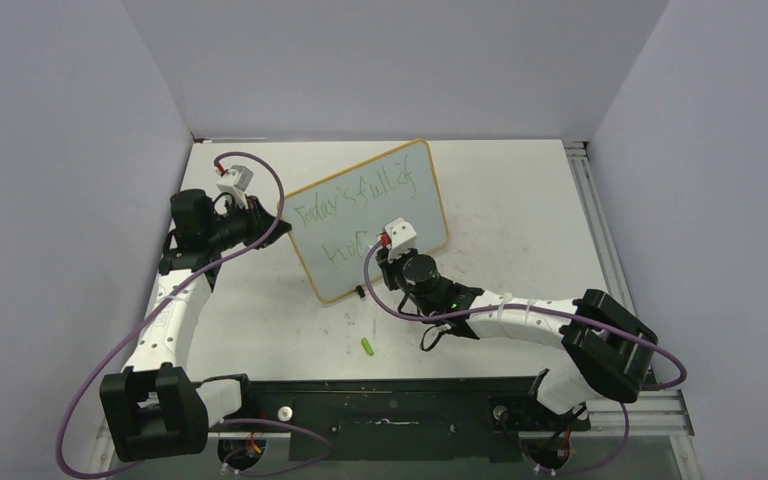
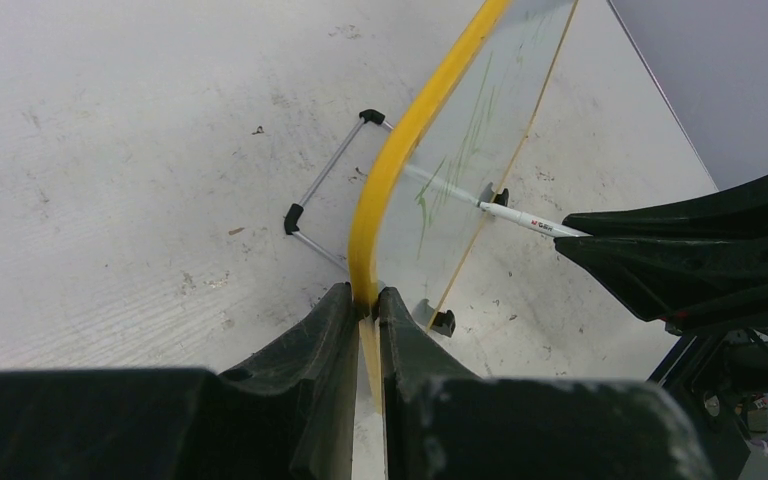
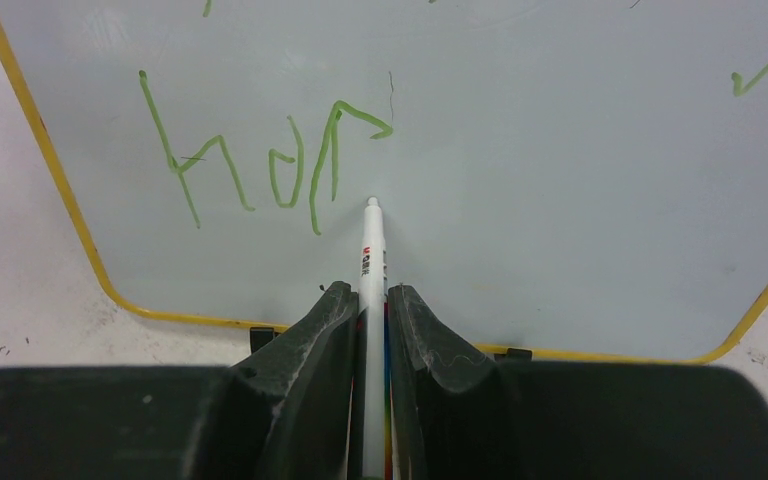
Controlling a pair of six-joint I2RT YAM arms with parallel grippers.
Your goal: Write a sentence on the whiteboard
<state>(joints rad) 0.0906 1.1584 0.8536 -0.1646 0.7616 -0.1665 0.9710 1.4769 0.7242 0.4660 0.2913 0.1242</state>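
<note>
Grips white marker [image 3: 372,250] in right pincer [image 3: 370,295], tip at the whiteboard [image 3: 580,200] just right of the sentence's [image 3: 250,160] unfinished "hop". Clamps its yellow edge in left pincer [image 2: 365,296], upright on tabletop [image 1: 520,200]. Risks tipping or smearing by overpressing.

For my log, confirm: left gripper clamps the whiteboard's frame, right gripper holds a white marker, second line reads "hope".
One error: the right wrist view shows the second line of the sentence reading only "hop". Left gripper clamps the whiteboard frame; right gripper holds the white marker.
</note>
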